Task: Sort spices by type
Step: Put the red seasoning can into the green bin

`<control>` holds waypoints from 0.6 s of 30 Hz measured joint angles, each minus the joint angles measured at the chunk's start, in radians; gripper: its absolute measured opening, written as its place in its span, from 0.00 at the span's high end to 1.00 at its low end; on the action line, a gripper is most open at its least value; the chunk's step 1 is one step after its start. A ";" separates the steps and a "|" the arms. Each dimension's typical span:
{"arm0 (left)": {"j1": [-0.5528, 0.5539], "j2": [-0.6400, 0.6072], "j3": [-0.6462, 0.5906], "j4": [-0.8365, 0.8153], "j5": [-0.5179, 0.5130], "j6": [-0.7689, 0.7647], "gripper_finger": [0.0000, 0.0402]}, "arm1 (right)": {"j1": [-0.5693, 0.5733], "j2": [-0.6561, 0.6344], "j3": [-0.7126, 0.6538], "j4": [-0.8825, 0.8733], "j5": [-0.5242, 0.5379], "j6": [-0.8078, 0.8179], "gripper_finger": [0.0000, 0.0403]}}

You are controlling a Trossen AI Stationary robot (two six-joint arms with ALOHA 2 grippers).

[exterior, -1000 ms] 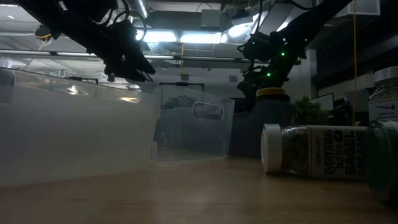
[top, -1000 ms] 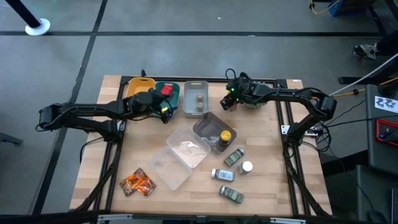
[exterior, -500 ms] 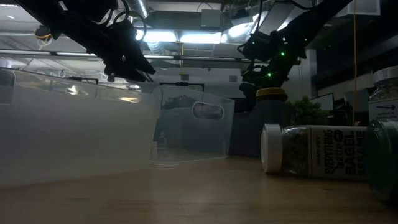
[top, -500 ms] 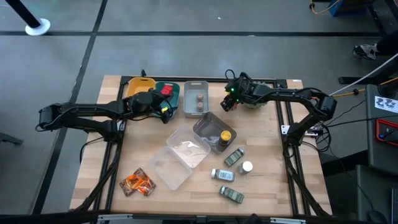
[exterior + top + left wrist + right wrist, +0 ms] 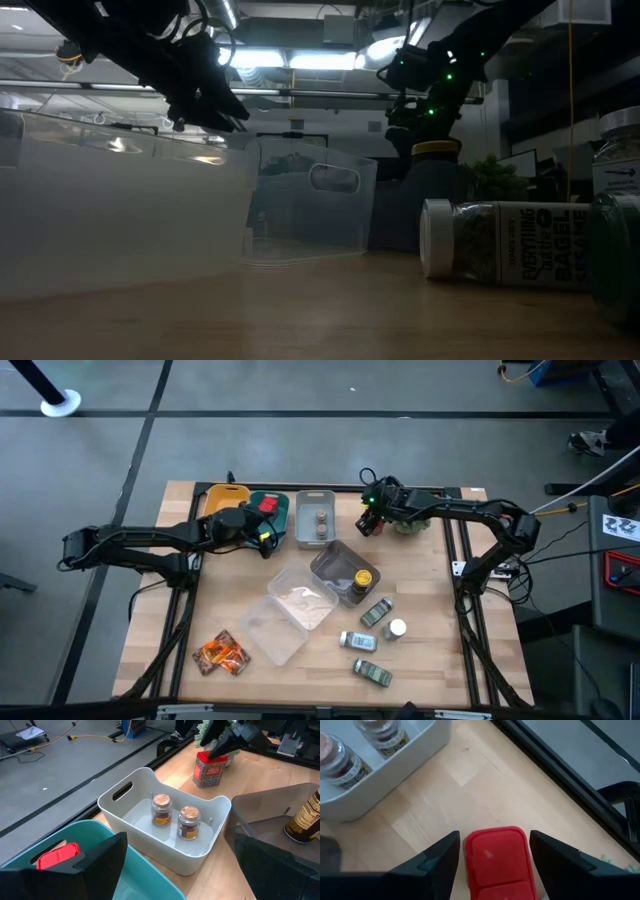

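Beside the grey bin (image 5: 210,827), the right gripper (image 5: 495,852) hangs part open over a red tin (image 5: 501,855), gripping nothing. Above the teal bin (image 5: 125,880), the left gripper (image 5: 175,857) waits, open and empty, a red cube (image 5: 57,856) inside.

— What are the arms like?
— Both dark, slim and jointed. The right arm (image 5: 470,512) has small green lights near its wrist and loose cable loops.
— The fingers?
— The left gripper (image 5: 180,865) has broad, matte black, angular fingers (image 5: 95,862); the surface detail looks plain, though it's dim.
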 joint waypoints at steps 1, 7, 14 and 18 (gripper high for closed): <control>0.000 0.000 0.000 -0.002 0.000 0.000 0.14 | 0.000 0.000 0.000 -0.007 0.000 -0.001 0.41; 0.000 0.000 0.000 -0.005 0.000 0.000 0.14 | 0.000 0.000 0.000 -0.046 0.000 -0.048 0.41; 0.000 0.000 0.000 -0.004 0.000 0.000 0.14 | 0.000 -0.001 0.001 -0.066 -0.001 -0.052 0.41; 0.000 0.000 0.000 -0.003 0.000 0.000 0.14 | 0.000 -0.001 0.002 -0.067 -0.001 -0.063 0.41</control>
